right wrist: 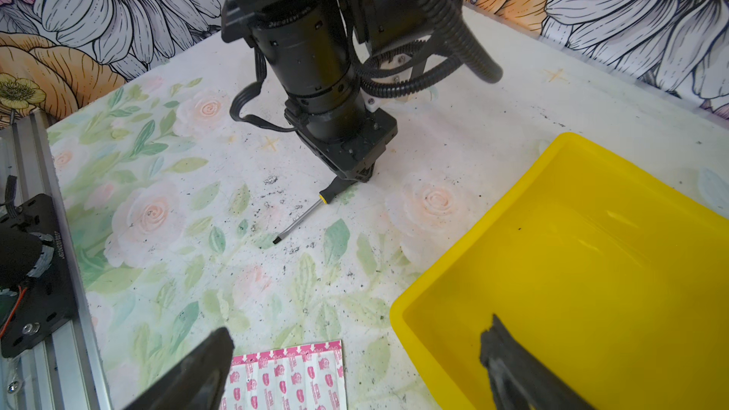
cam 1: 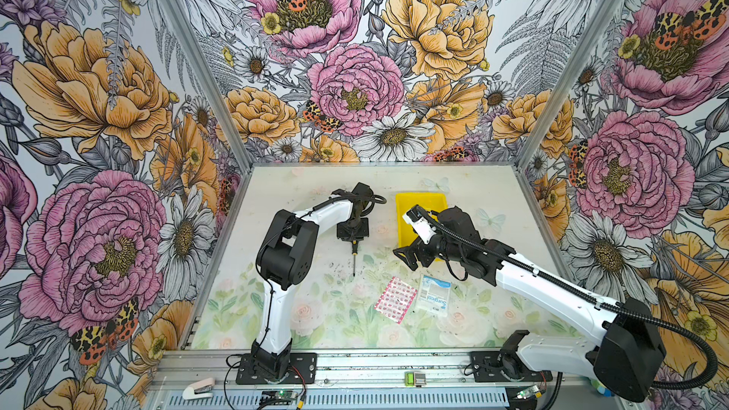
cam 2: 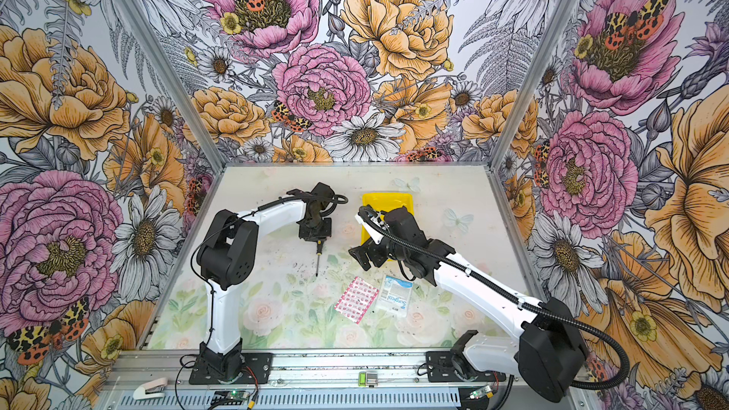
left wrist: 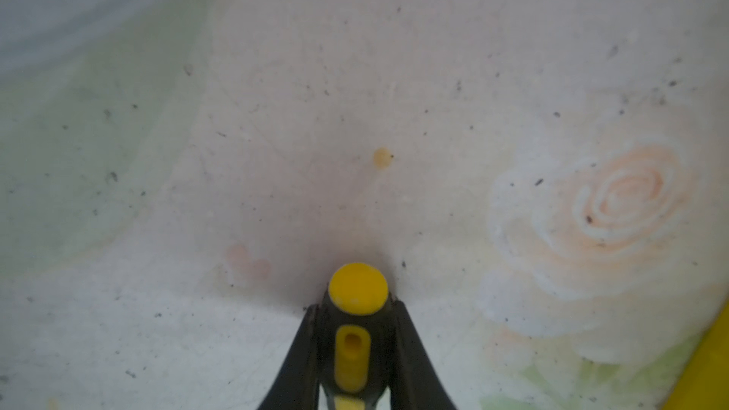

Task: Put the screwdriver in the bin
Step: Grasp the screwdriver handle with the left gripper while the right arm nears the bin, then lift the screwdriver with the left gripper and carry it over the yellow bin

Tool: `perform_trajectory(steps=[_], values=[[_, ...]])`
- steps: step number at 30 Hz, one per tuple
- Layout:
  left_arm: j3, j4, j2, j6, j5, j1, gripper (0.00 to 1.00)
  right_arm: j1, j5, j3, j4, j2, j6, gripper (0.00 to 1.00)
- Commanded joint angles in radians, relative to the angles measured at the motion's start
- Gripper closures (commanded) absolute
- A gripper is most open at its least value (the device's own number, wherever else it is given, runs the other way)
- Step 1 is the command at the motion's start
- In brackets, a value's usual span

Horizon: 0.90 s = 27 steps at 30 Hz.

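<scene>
The screwdriver (cam 1: 354,256) (cam 2: 317,258) lies on the flowered mat, its thin shaft pointing toward the table's front edge. My left gripper (cam 1: 353,236) (cam 2: 315,236) points straight down and is shut on the black-and-yellow handle. In the left wrist view the screwdriver's handle (left wrist: 351,349) sits squeezed between both fingers (left wrist: 303,349). The right wrist view shows the screwdriver's shaft (right wrist: 300,216) flat on the mat below the left gripper (right wrist: 355,175). The yellow bin (cam 1: 418,207) (cam 2: 388,201) (right wrist: 591,270) stands to the right of it. My right gripper (cam 1: 408,258) (cam 2: 361,258) (right wrist: 357,331) hangs open and empty over the bin's near corner.
A pink-patterned plaster packet (cam 1: 395,298) (cam 2: 356,298) (right wrist: 288,376) and a white surgical packet (cam 1: 434,294) (cam 2: 395,295) lie in front of the bin. An aluminium rail (cam 1: 355,364) runs along the front edge. Flowered walls close in the other three sides.
</scene>
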Motion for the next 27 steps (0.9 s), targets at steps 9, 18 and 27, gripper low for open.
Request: perform_trajectory(steps=[9, 18, 27], values=[[0.027, 0.000, -0.119, -0.051, -0.044, -0.010, 0.86, -0.049, 0.072, -0.034, 0.011, -0.082, 0.040, 0.01], [0.155, -0.003, -0.153, -0.092, -0.024, -0.032, 0.86, -0.154, 0.051, -0.063, 0.027, -0.140, 0.106, 0.00], [0.346, -0.004, -0.091, -0.109, 0.012, -0.089, 0.83, -0.281, 0.027, -0.082, 0.025, -0.206, 0.097, 0.01]])
